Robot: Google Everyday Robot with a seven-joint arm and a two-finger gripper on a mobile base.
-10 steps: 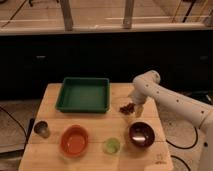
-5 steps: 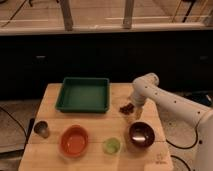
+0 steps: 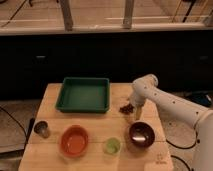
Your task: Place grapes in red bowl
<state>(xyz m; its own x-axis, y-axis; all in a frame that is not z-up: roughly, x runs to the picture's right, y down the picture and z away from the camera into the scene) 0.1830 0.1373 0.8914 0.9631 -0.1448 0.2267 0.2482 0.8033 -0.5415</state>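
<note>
The grapes point(image 3: 126, 107), a small dark reddish-purple bunch, lie on the wooden table point(image 3: 50, 95) right of the green tray. My gripper point(image 3: 137, 115) hangs down from the white arm point(image 3: 170, 102) just to the right of the grapes, close against them. The red bowl point(image 3: 74, 141), bright orange-red with a lighter inside, stands empty at the table's front left, well away from the gripper.
A green tray point(image 3: 83, 94) sits at the back middle. A dark maroon bowl point(image 3: 141, 134) stands just in front of the gripper. A small green cup point(image 3: 112, 146) is between the two bowls. A metal cup point(image 3: 41, 129) stands at the left edge.
The arm has sunk slightly. The grapes and bowls have not moved.
</note>
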